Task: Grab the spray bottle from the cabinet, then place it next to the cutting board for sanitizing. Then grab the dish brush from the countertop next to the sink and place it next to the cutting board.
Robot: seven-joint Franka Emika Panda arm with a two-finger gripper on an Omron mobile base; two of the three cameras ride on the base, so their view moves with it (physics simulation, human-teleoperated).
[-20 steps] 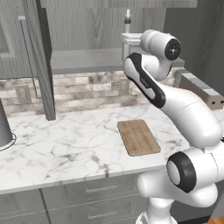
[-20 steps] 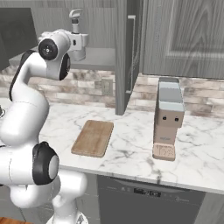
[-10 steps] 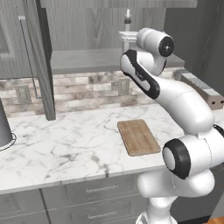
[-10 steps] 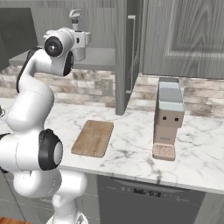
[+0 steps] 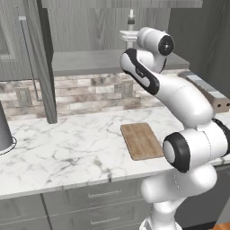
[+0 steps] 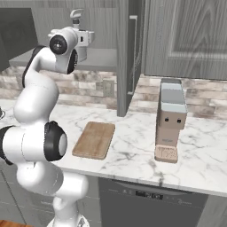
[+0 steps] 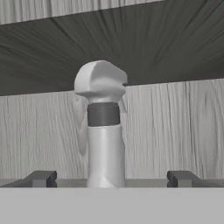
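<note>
Arm reached further into cabinet (image 5: 90, 63) since earlier frame. Left fingertip (image 7: 41, 178), spray bottle (image 7: 103, 127), right fingertip flank in line; gripper (image 7: 111, 179) wide open, holding nothing. Bottle upright on shelf. Risk: tall, slim; off-centre closing tips it backward.

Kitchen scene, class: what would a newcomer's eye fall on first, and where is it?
First the white arm, reaching up into the open cabinet. There its open hand faces the spray bottle, which stands upright on the shelf. Below, the cutting board lies flat on the marble countertop.
</note>
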